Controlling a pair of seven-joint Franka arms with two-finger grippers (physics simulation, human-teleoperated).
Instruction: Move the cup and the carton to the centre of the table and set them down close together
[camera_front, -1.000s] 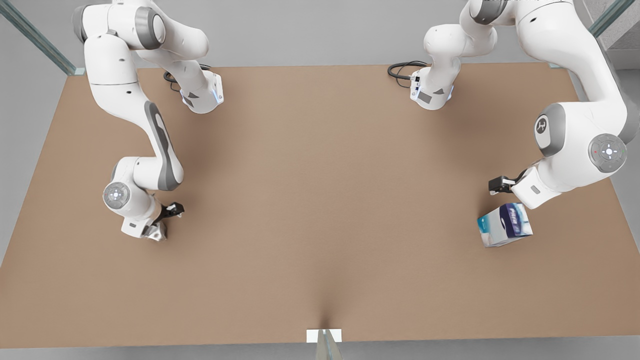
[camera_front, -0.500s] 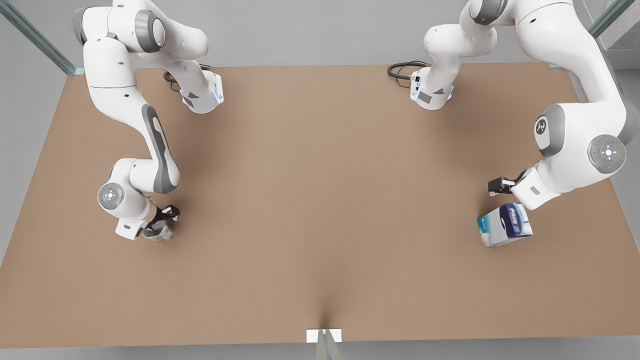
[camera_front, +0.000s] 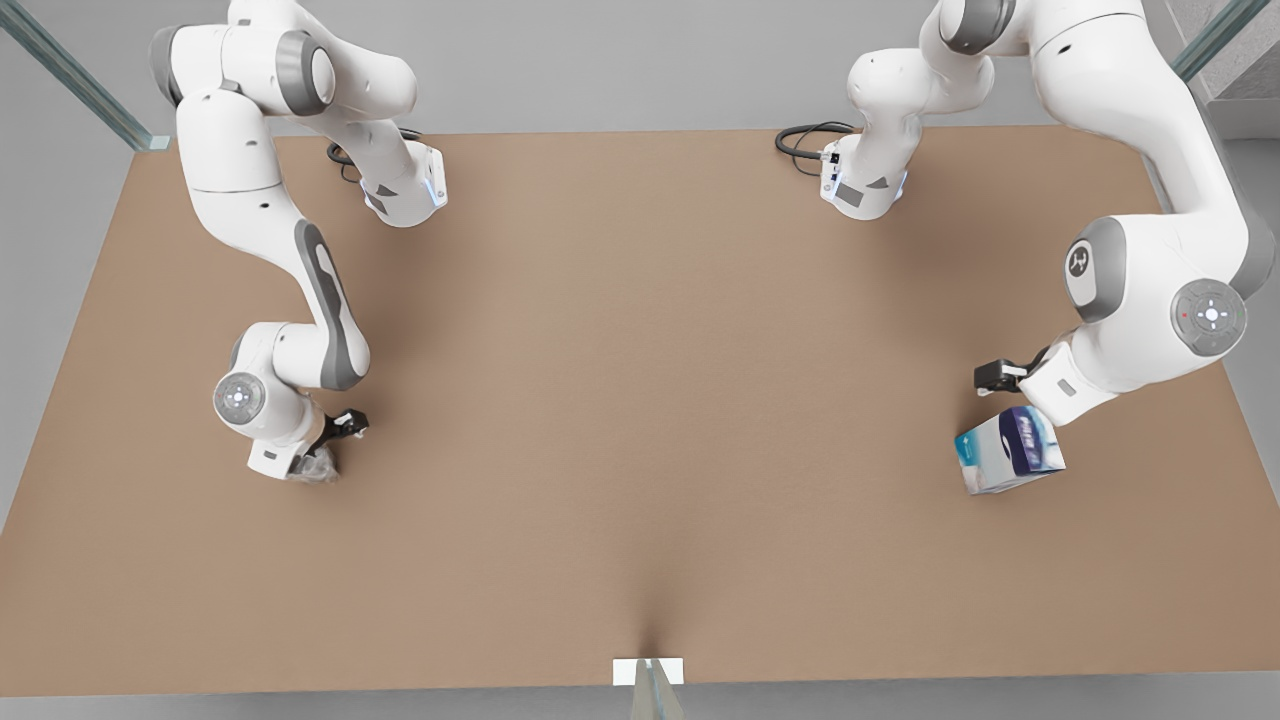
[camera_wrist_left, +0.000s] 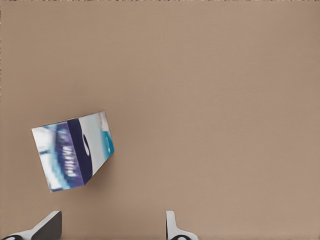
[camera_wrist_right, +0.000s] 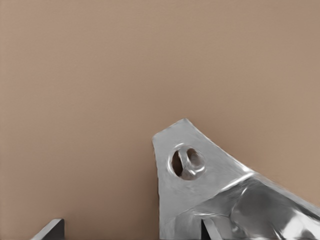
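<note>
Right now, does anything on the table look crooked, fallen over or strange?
Yes. The carton sits askew near the front view's right edge, open left gripper above it. The cup seems tipped on its side by the right gripper, on the front view's left. Nothing spilled on the table.

The cup (camera_front: 318, 467) sits on the table (camera_front: 640, 420) far toward the front view's left, partly under the right gripper (camera_front: 305, 462), one finger (camera_wrist_right: 212, 229) at its rim. The carton (camera_front: 1008, 449) sits far toward the front view's right, well apart from the cup, with the left gripper (camera_front: 1040, 405) just behind and above it, fingers (camera_wrist_left: 172, 227) spread.
</note>
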